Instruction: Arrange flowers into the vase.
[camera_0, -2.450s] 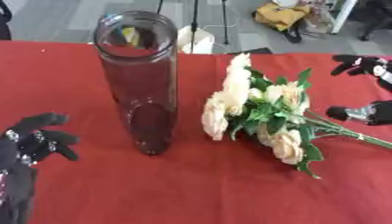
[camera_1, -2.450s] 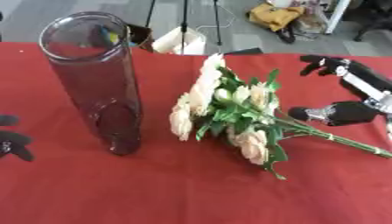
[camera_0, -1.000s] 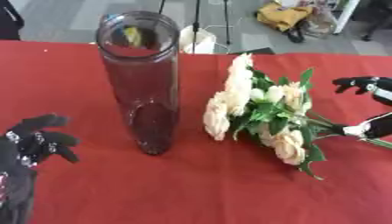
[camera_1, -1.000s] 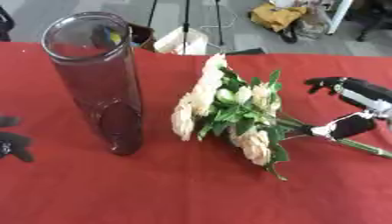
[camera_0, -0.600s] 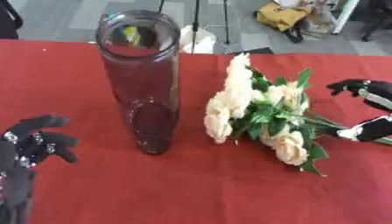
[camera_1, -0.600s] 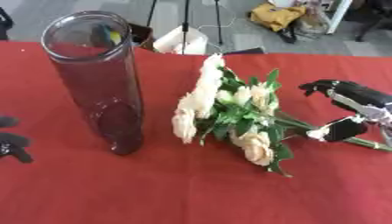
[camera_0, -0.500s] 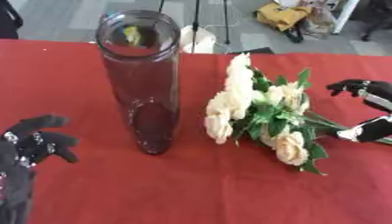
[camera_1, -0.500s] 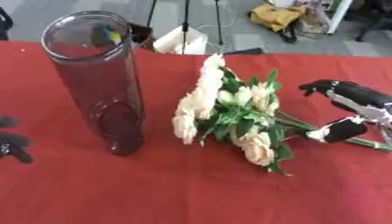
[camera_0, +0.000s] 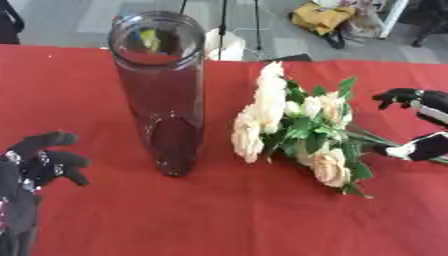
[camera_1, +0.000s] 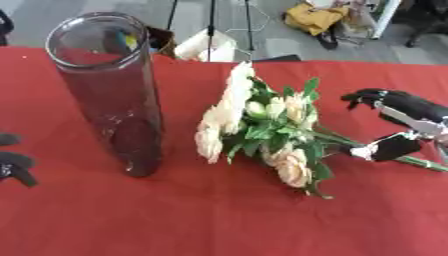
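A tall clear glass vase (camera_0: 164, 95) stands upright on the red tablecloth, left of centre, with nothing in it. A bunch of cream roses (camera_1: 262, 125) with green leaves lies flat to its right, heads toward the vase and stems (camera_1: 420, 163) pointing right. My right hand (camera_1: 409, 107) hovers over the stems at the right edge; its fingers are spread above them and its thumb (camera_1: 393, 146) rests against the stems. It is open, not closed round them. My left hand (camera_0: 35, 162) rests open at the lower left, fingers pointing right.
The red tablecloth (camera_0: 219, 220) covers the whole work surface. Beyond its far edge stand tripod legs (camera_1: 210, 25), a white object and a yellow bag (camera_1: 317, 14) on the floor.
My right hand has come down slightly, and its thumb now lies at the bunch's stems. The vase, flowers and left hand have stayed put.
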